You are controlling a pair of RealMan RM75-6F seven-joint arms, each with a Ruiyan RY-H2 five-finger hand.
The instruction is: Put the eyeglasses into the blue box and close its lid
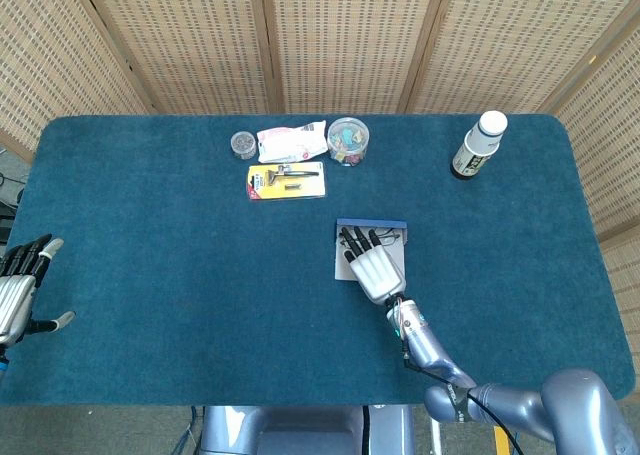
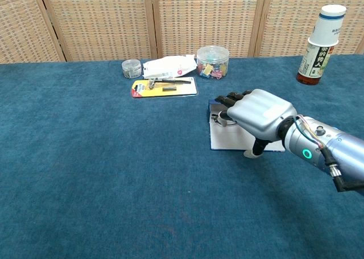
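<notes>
From the head view I see my left robot hand (image 1: pixel 18 290) at the left edge of the counter (image 1: pixel 180 275). Its fingers are spread apart and it holds nothing. The chest view does not show this hand at all.

My right robot hand (image 1: pixel 372 265) shows in both views. From above it lies palm down over the blue box (image 1: pixel 345 260), and its dark fingertips (image 1: pixel 358 239) point to the far side. From the chest view I see the right robot hand (image 2: pixel 259 114) from the side, with the thumb hanging down near the box's white lid (image 2: pixel 227 138). The fingers look a little curled, but I cannot tell if they hold anything.

The blue box is in the middle of the counter with its lid lying flat and open. In the chest view a small bit of the eyeglasses (image 2: pixel 220 120) peeks out under the fingertips, at the far end of the box. I cannot tell if they are all the way inside.

At the far side there is a clear round tub (image 1: pixel 348 140) with small colourful things in it, a little jar (image 1: pixel 242 144), a white packet (image 1: pixel 291 141) and a yellow card (image 1: pixel 286 181). A bottle (image 1: pixel 478 145) stands far right.
</notes>
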